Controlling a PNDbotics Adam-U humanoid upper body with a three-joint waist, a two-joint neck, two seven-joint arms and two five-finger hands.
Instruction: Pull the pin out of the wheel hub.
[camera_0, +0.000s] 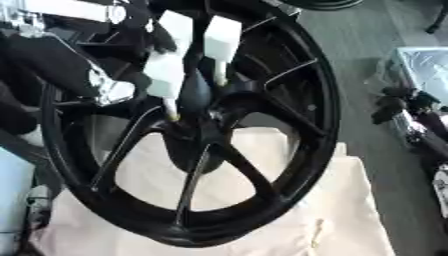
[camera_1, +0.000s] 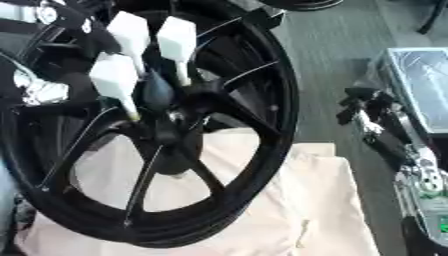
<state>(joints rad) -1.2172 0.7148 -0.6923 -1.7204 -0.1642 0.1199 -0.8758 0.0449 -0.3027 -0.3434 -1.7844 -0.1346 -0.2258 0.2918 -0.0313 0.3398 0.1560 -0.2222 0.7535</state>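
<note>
— Where do the fingers (camera_0: 164, 75) sit?
— Over the wheel (camera_0: 297, 165), tips above its left side. The cloth-covered table (camera_0: 350, 210) lies below them, under the rim.
— And to their right?
— The right hand (camera_1: 385, 125), well apart, off the wheel.

You're looking at a black spoked wheel (camera_0: 262, 165) lying tilted, white-handled pins (camera_0: 164, 80) standing in its hub (camera_0: 197, 132).

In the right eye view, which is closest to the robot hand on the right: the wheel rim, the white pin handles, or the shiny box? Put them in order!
From the right robot hand:
1. shiny box, right beside it at the right edge.
2. wheel rim, to its left.
3. white pin handles, farther left, upper middle.
</note>
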